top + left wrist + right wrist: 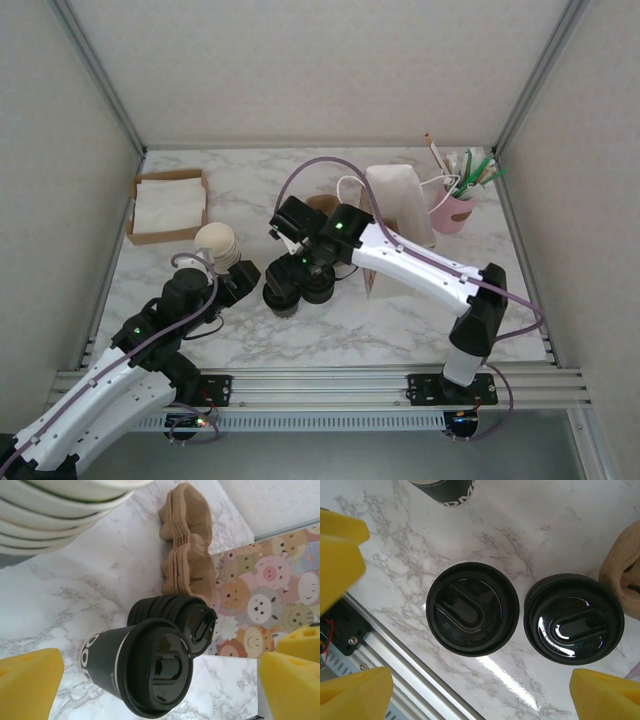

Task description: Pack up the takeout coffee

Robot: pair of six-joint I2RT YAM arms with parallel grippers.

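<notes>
Way out left of the stack of black lids [319, 287] sat the cardboard tray [165, 238] with its white napkins. Closer in, but also left of the lids, stood the stack of cream cups [217, 243]. Right beside it hung the left gripper [240, 283], jaws spread wide, nothing between them.

In its wrist view the yellow pads [27, 685] framed the shot, and there was the takeout coffee [150, 672]. It stood ahead of the open jaws and in line with the gap, upright, with its black lid on. Its wall was dark with white lettering, and it touched neither pad.

From above, the coffee was just left of the lid stack, with only a sliver of the marble table [400, 320] between the two. The right gripper [298, 272] hovered over that pair, jaws well apart and gripping nothing. In its wrist view the coffee's lid lay below, in the space between its own pads [355, 695] and clear of both. The lid stack was off to one side, toward the brown carriers.

Those moulded pulp cup carriers [324, 204] lay just beside the lid stack, on its far side from the arm bases. Further right of the lids stood the white paper bag [395, 195]. Farthest right was the pink cup [450, 213], stuffed with straws and sticks.
</notes>
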